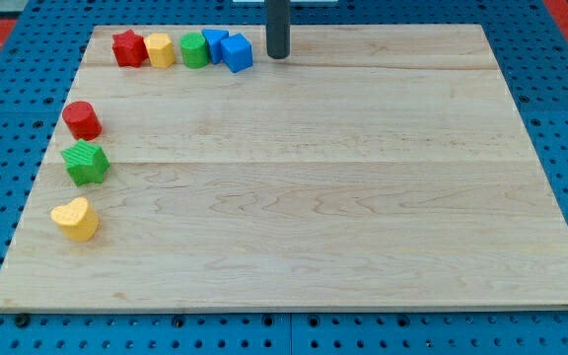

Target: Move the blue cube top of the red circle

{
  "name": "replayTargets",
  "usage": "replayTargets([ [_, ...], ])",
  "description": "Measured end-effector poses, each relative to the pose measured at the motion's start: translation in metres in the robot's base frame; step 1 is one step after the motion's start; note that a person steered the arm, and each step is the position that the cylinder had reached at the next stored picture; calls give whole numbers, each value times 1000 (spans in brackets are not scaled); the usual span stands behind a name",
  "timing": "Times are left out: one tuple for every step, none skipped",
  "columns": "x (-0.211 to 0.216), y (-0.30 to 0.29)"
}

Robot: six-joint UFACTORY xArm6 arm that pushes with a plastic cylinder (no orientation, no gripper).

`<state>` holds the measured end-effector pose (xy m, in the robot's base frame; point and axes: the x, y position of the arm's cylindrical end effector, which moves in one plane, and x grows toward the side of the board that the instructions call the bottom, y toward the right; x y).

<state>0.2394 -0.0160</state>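
The blue cube [237, 52] sits at the view's top, at the right end of a row of blocks, touching a second blue block [215, 42] behind it. The red circle [82, 119] is a short red cylinder near the board's left edge, well below and left of the row. My tip [278, 54] is on the board just right of the blue cube, a small gap apart from it.
The top row also holds a red star [128, 48], a yellow block [160, 49] and a green block [194, 49]. Below the red circle lie a green star [87, 163] and a yellow heart [76, 219]. The wooden board [363, 197] lies on a blue pegboard.
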Motion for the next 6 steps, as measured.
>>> replayTargets([
  [0,-62],
  [25,-140],
  [43,-148],
  [36,-118],
  [27,-67],
  [59,-48],
])
